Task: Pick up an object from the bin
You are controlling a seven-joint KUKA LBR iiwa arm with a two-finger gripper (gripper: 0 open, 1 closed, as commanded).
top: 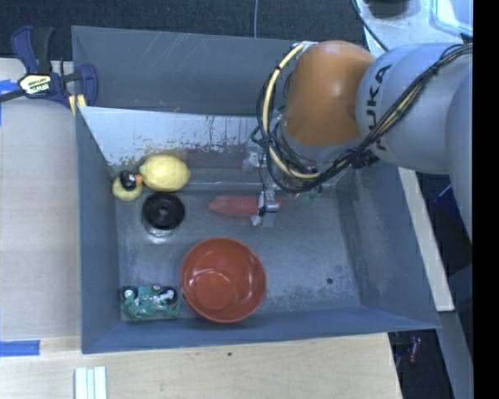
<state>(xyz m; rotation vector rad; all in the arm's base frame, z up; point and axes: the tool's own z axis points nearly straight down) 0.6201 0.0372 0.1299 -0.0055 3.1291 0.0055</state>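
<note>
- Finds the arm (416, 115) reaching into the grey bin (349, 264) from 3 o'clock, with an orange cover (328, 90) and looped cables (274, 131) at its wrist.
- Places the gripper (264, 210) low over the bin floor, near the middle and a little toward 12 o'clock.
- Cannot tell from this view whether the gripper is open or closed.
- Notes a flat, elongated dull-red piece (231, 206) lying on the floor at 9 o'clock of the gripper. Cannot tell whether its near end touches the gripper or lies just beside it.
- Logs this dull-red piece as the thing nearest the gripper.
- Notes a black round cap (163, 211) at 9 o'clock of the dull-red piece, apart from it.
- Notes a yellow lemon (165, 173) at 12 o'clock of the cap, close to the back wall.
- Notes a small yellow duck (126, 185) at 8 o'clock of the lemon, seemingly touching it.
- Notes a red bowl (223, 279) standing upright at 7 o'clock of the gripper, near the front wall and apart from the gripper.
- Notes a small green item (150, 302) at 9 o'clock of the bowl, just beside it, toward the front left corner.
</note>
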